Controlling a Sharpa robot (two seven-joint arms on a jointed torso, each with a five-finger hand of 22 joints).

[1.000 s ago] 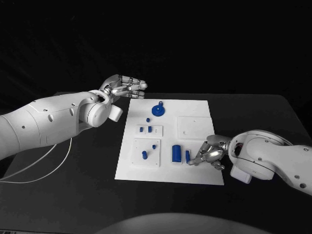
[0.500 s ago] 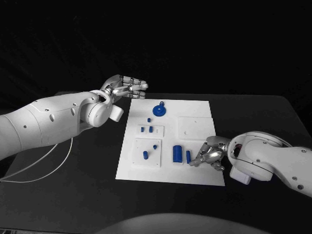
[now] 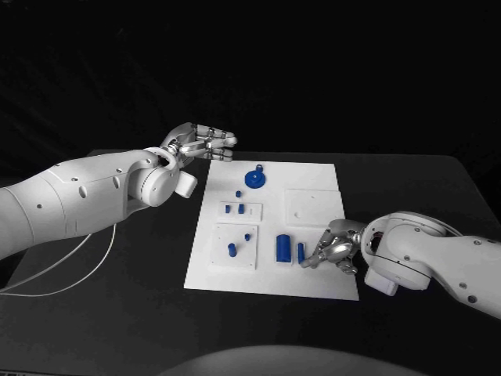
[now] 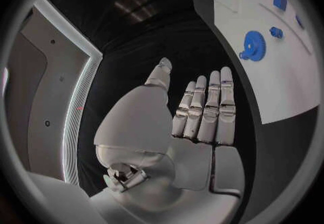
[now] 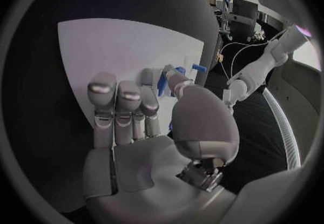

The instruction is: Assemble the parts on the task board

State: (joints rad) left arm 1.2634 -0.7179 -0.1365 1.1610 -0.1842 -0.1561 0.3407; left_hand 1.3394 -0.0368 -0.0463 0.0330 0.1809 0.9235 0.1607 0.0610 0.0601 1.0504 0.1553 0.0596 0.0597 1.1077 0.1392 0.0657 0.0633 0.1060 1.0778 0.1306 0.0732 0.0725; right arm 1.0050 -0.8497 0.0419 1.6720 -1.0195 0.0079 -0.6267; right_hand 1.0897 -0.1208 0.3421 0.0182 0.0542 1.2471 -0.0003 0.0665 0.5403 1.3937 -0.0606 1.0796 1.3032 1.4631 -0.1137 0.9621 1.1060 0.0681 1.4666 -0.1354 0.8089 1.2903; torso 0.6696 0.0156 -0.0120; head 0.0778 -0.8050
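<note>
Right hand (image 3: 332, 252) is hovering well above the near right part of the task board (image 3: 318, 176), fingertips (image 5: 154, 85) bunched w/ the thumb beside a slim blue peg (image 3: 301, 251). Looks like it's not pinching that peg yet, tho the head view is too small to confirm; the wrist view is showing blue right betw. thumb and fingers, but that's beyond them, so I'm not calling it held.

Just beside the hand, on its inner side, a bigger blue cylinder (image 3: 282, 247) is lying on the board, v. near the peg. Further out from the hand, a raised white plate w/ two small blue pieces (image 3: 232, 249), then a pair of short blue pegs (image 3: 235, 208). Past the hand, a blank square plate (image 3: 314, 205). Farthest away, the blue gear (image 3: 254, 179) is sitting near the board's far end.

Left hand (image 3: 204, 142) is hovering off the board's far left corner, fingers side by side and straight, holding nothing; gear nearest to it.

Risks, as I judge them: the peg still to be gripped is thin, so it could be twisting or slipping out on the lift. Knuckles would be crowding the big cylinder lower down, so a sideways move could be rolling it off its spot. Board isn't visibly clamped, so a hard press might be shifting it.
</note>
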